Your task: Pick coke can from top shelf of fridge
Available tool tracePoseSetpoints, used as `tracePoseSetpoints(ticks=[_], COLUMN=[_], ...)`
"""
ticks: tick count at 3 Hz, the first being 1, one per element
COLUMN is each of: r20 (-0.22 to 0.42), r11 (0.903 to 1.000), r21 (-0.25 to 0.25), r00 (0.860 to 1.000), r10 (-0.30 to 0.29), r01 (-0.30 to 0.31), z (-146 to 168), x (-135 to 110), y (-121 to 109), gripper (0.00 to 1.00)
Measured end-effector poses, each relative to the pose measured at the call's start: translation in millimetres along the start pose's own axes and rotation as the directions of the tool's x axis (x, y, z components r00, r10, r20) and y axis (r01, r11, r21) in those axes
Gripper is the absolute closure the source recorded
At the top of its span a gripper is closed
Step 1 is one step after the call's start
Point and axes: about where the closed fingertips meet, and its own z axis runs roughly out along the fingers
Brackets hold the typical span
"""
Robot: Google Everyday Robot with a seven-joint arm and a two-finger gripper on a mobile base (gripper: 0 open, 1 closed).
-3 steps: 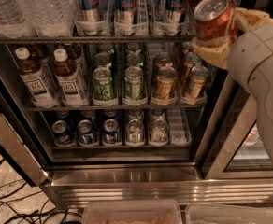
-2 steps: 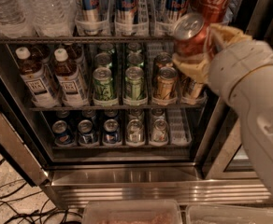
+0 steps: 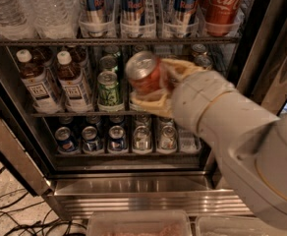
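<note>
A red coke can (image 3: 142,73), tilted with its silver top facing the camera, is clamped in the gripper (image 3: 156,86) in front of the fridge's (image 3: 133,187) middle rack (image 3: 74,114) (a second cola can (image 3: 223,4) stands at the top shelf's (image 3: 60,42) right end).

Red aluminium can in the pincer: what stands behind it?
The pincer holds the red aluminium can before the middle wire shelf. A green can shows beside it; whatever stands directly behind is covered.
</note>
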Motion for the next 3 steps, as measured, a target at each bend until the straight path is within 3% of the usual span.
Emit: tracePoseSetpoints(ticks=[1, 2, 3], r20=[0.052, 0.115, 0.109], r11=[0.9829, 0.9401, 0.9036], r21=[-0.183, -0.34, -0.427], r00=[0.999, 0.993, 0.994], r10=[-0.012, 0.012, 0.016], r01=[0.021, 0.028, 0.032], z=[9, 9, 6], x=[-27, -30, -24], y=[48, 54, 67], gripper=[1.0, 1.0, 1.0])
